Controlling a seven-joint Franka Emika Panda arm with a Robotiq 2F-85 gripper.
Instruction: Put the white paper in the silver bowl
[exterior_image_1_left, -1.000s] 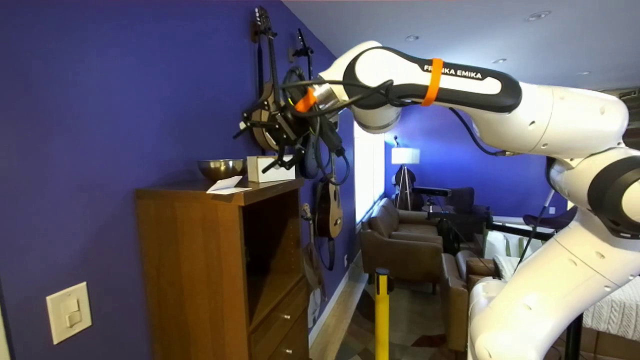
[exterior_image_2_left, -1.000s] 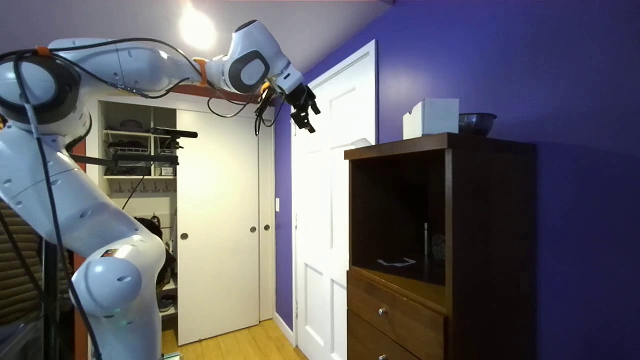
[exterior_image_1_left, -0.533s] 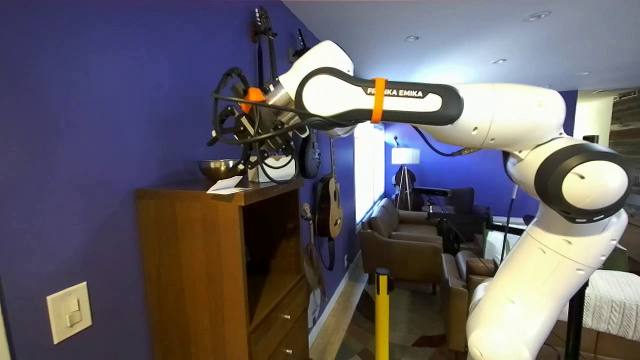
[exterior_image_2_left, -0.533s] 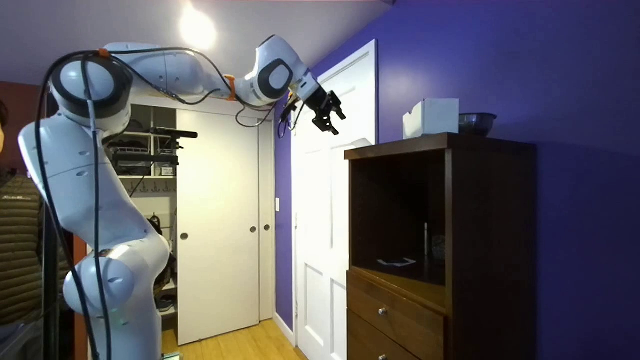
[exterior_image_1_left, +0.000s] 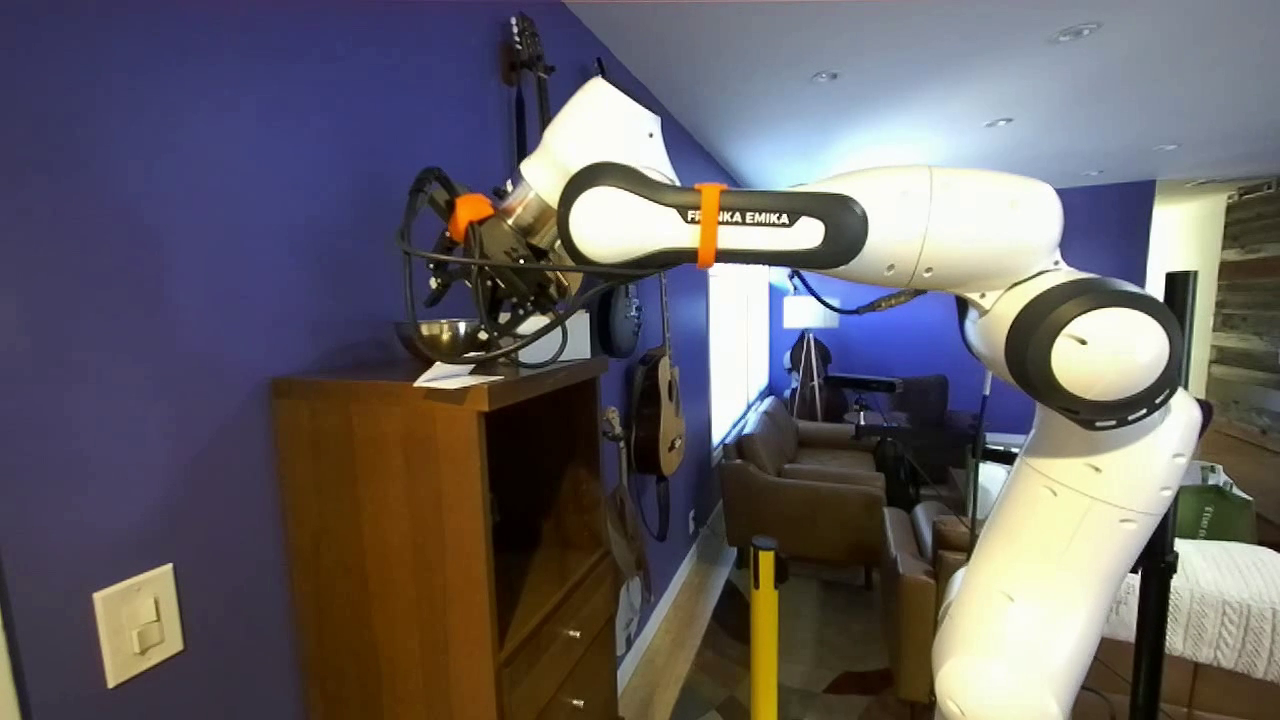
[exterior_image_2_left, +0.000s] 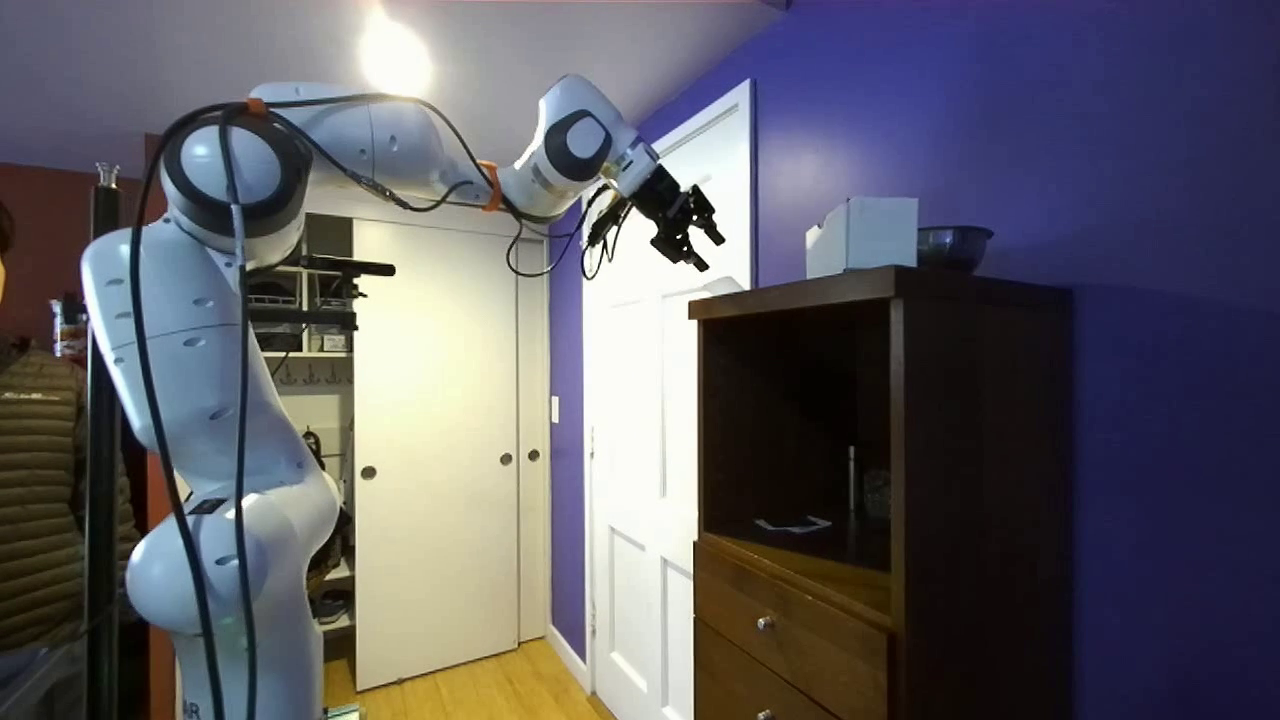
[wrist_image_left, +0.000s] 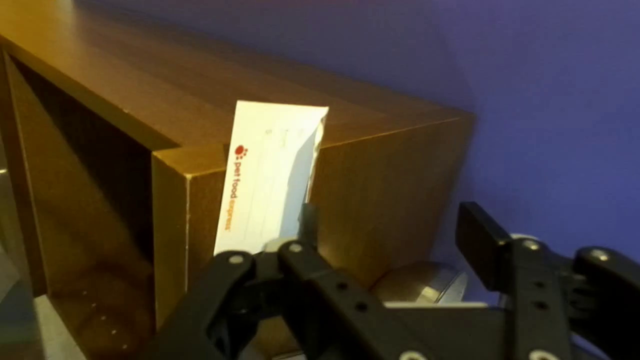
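Observation:
The white paper (exterior_image_1_left: 455, 377) lies folded, with one flap raised, at the corner of the cabinet top. In an exterior view it is a pale patch (exterior_image_2_left: 722, 287) at the cabinet's edge. In the wrist view it is a card (wrist_image_left: 265, 175) with red print. The silver bowl (exterior_image_1_left: 432, 342) stands behind it near the wall; it also shows in an exterior view (exterior_image_2_left: 953, 247) and partly hidden in the wrist view (wrist_image_left: 410, 280). My gripper (exterior_image_2_left: 710, 252) is open and empty, tilted down, a little above the paper. In the wrist view (wrist_image_left: 390, 235) one fingertip overlaps the card's edge; contact cannot be told.
A white box (exterior_image_2_left: 880, 235) stands on the brown cabinet (exterior_image_1_left: 380, 520) beside the bowl. The purple wall (exterior_image_1_left: 200, 250) is right behind. Loose cables (exterior_image_1_left: 410, 220) hang round the gripper. Guitars (exterior_image_1_left: 657, 415) hang on the wall. A yellow post (exterior_image_1_left: 764, 630) stands on the floor.
The arm has moved toward the cabinet and the wall, bringing the open gripper closer to the paper. The paper, bowl and box have not moved.

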